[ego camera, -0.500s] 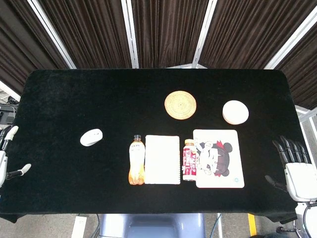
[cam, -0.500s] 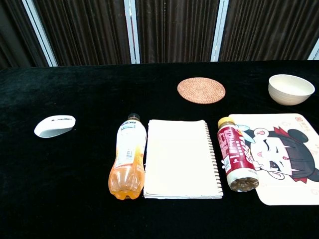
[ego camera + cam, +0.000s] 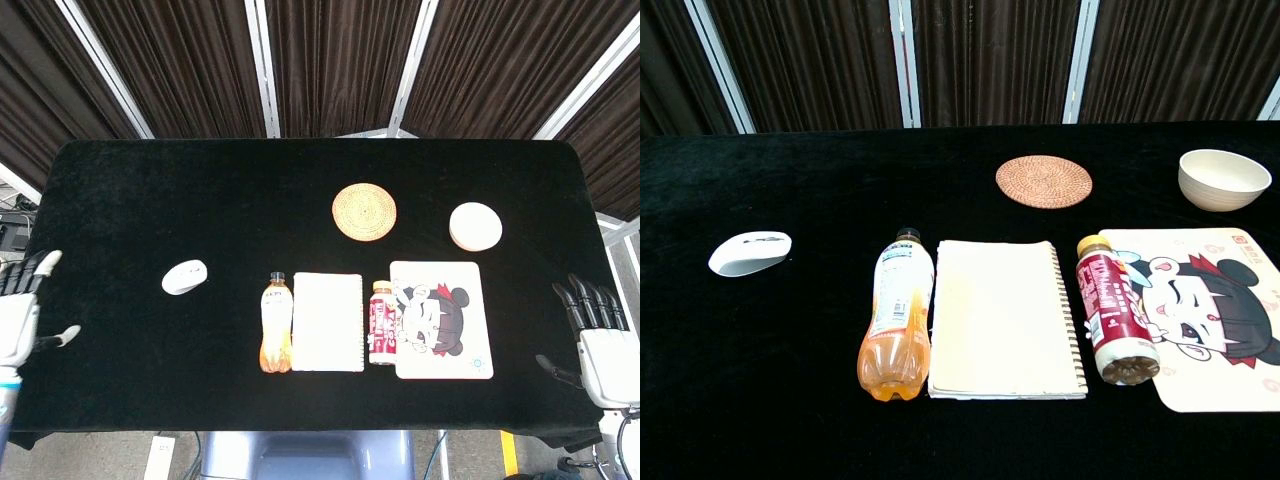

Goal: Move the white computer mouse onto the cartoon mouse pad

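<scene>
While your left hand [image 3: 20, 315] and right hand [image 3: 600, 345] sit at the table's near corners with fingers spread and empty, the white computer mouse [image 3: 184, 277] lies far left of the cartoon mouse pad [image 3: 445, 320]. You have an orange bottle [image 3: 276, 325], notebook [image 3: 327, 321] and red bottle [image 3: 382, 323] lying between mouse and pad.

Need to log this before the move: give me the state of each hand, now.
Left hand: open, fingers apart, holding nothing, at the table's left edge.
Right hand: open, fingers apart, holding nothing, at the right edge.

Head view looks steeply down over the whole tabletop [image 3: 130, 190]; chest view sits lower, closer — both share the notebook [image 3: 327, 321] [image 3: 1004, 318] row.
</scene>
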Robot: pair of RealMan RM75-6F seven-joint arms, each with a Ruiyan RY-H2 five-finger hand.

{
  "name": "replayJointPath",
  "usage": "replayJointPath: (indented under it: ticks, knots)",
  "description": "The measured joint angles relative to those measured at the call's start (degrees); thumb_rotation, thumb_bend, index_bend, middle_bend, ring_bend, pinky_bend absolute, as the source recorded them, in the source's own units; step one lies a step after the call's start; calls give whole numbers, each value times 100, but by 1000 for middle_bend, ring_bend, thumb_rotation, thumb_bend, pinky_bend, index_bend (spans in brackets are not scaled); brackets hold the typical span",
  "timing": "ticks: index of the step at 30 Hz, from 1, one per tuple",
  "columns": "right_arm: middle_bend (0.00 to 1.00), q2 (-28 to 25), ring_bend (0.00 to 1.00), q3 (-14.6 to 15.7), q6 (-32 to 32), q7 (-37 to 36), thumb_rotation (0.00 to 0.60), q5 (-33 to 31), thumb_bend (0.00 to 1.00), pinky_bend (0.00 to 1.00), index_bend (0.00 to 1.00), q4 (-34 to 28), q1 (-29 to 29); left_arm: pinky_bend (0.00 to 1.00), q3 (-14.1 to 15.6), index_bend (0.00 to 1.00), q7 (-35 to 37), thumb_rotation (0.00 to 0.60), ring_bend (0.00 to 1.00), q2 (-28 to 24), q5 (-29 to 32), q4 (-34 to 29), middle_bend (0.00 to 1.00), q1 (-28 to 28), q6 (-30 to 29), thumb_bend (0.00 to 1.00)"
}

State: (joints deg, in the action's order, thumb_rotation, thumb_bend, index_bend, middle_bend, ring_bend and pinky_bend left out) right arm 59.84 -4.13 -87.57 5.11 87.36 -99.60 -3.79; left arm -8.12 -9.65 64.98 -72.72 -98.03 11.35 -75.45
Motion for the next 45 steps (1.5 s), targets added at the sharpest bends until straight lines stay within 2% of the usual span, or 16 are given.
replayJointPath:
  ticks: [4, 9, 13, 17, 21, 24, 29, 34, 40, 43, 45]
  knots:
    - [0, -9, 0, -29, 112, -10, 600, -136, 0, 0, 73, 29, -34, 0, -243, 0, -384, 600, 0, 459, 719, 247, 0, 575, 710, 17]
    - [0, -20, 0, -101, 203, -29, 600, -303, 0, 0, 73, 64, -73, 0, -528, 0, -1057, 600, 0, 1177, 1990, 683, 0, 1362, 1468, 19]
    - [0, -22, 0, -120, 242, -28, 600, -397, 0, 0, 73, 87, -76, 18, -678, 20, -1576, 600, 70, 1754, 2882, 1136, 51, 1939, 1844, 18]
    - [0, -16, 0, -133, 272, -12, 600, -456, 0, 0, 73, 127, -78, 84, -731, 66, -1851, 600, 147, 2135, 3295, 1541, 99, 2276, 1978, 18]
    - [0, -18, 0, -137, 290, -4, 600, -483, 0, 0, 73, 128, -79, 110, -728, 82, -1900, 600, 166, 2317, 3503, 1764, 106, 2434, 2101, 18]
    - [0, -20, 0, -145, 299, 5, 600, -494, 0, 0, 73, 128, -86, 165, -720, 129, -1881, 600, 217, 2426, 3582, 1905, 161, 2510, 2183, 17]
    - [0, -39, 0, -153, 344, -12, 600, -533, 0, 0, 73, 109, -98, 332, -702, 240, -1812, 600, 316, 2661, 3605, 2229, 271, 2619, 2192, 21]
    - [0, -60, 0, -161, 398, -25, 600, -586, 0, 0, 73, 103, -112, 377, -672, 290, -1870, 600, 354, 2746, 3767, 2338, 310, 2714, 2210, 29]
    - [0, -63, 0, -160, 426, -9, 600, -601, 0, 0, 73, 96, -125, 468, -662, 439, -1900, 600, 450, 2812, 3880, 2406, 419, 2788, 2207, 126]
    - [0, -57, 0, -160, 432, 0, 600, -603, 0, 0, 73, 101, -130, 479, -664, 527, -1892, 600, 464, 2839, 3881, 2444, 437, 2814, 2163, 143]
    - [0, -55, 0, -161, 437, 2, 600, -611, 0, 0, 73, 107, -132, 479, -659, 542, -1879, 600, 464, 2844, 3856, 2458, 437, 2823, 2137, 143]
